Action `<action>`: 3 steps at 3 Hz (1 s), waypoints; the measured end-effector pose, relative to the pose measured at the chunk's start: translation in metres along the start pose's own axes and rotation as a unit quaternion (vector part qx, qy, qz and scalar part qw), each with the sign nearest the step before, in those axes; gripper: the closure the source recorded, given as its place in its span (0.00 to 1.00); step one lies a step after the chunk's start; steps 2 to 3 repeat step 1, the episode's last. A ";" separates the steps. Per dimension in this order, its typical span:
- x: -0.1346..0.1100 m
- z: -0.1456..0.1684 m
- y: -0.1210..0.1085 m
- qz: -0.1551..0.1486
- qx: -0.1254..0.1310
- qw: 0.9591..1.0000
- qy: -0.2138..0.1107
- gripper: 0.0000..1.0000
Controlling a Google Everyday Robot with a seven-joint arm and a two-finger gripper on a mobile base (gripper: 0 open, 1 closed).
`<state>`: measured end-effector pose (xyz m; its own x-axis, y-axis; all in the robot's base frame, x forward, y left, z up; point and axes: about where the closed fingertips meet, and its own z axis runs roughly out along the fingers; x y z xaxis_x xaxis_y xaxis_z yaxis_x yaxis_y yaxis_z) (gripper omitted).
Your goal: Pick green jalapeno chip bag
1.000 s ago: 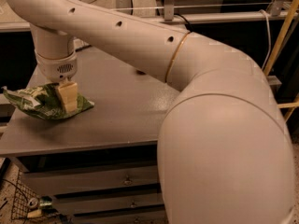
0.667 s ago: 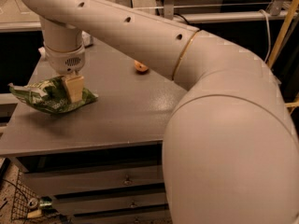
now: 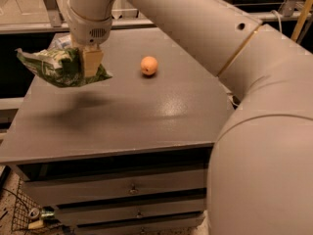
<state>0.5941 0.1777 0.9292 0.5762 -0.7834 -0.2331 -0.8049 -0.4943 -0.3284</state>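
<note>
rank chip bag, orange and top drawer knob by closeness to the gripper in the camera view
1. green jalapeno chip bag: clamped in the gripper, above the table at its left side.
2. orange: on the table, right of the gripper in the picture.
3. top drawer knob: below the table's front edge, farthest.

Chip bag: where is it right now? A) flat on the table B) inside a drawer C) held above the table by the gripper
C: the gripper is shut on the chip bag, which hangs clear of the table, its shadow on the top below.
</note>
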 end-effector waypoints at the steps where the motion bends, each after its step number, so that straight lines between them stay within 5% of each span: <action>1: 0.010 -0.027 -0.007 0.008 0.032 0.999 -0.022 1.00; 3: 0.010 -0.027 -0.007 0.008 0.032 0.999 -0.022 1.00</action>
